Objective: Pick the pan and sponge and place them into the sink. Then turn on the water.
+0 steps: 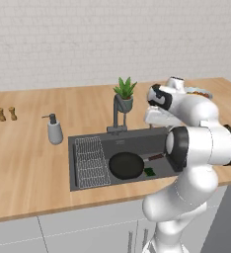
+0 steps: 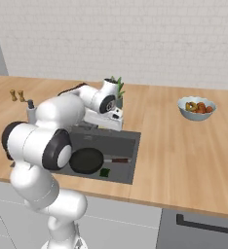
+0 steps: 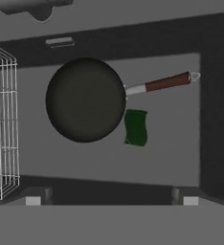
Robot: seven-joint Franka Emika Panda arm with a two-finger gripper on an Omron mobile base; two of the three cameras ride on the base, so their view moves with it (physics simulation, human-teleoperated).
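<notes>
Inspection, with the sink as reference. The pan lies flat on the basin floor, beside the wire rack, handle pointing away from it. The sponge rests on the floor just beside the pan's rim, below the handle. Both placements judged complete. My gripper hangs above the basin, fingers set wide apart, holding nothing. No water runs from the faucet. Step in hand: turning on the water. Next move calls for lifting toward the faucet behind the basin and working its handle.
</notes>
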